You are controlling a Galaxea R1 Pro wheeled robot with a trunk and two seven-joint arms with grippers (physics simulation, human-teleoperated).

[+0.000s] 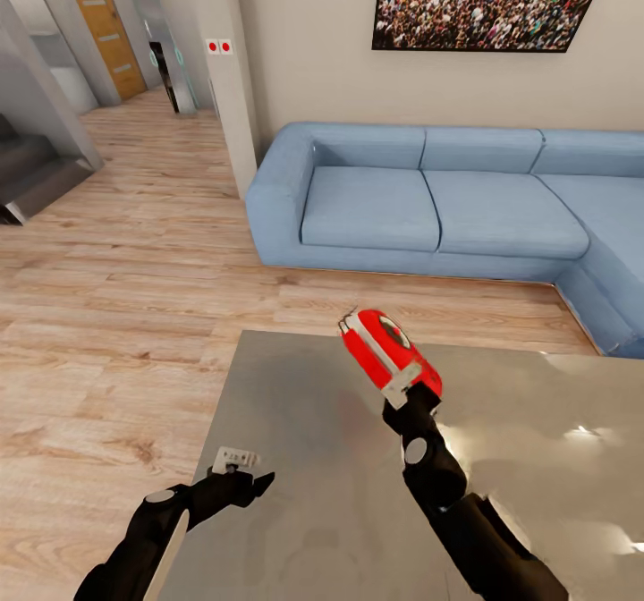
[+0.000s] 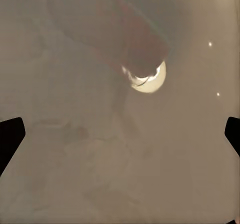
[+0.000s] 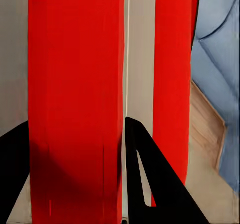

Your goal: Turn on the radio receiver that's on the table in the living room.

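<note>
step: we are gripping the radio (image 1: 390, 354) over the table (image 1: 295, 458) | right gripper (image 1: 404, 397) clamped on radio | left gripper (image 1: 240, 481) apart, hovering | tip: we are steadying it, not pressing the dial

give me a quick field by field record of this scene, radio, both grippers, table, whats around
radio: small bright-red rounded radio receiver with white trim, tilted, lifted over the table
right gripper: right gripper shut on the radio's near end; black fingers on either side of the red body
left gripper: left gripper open, holding nothing, above the table's near left part
table: glossy grey-taupe table, reflecting the radio
surroundings: blue sectional sofa beyond the table, framed crowd picture above it, light wood plank floor
</note>
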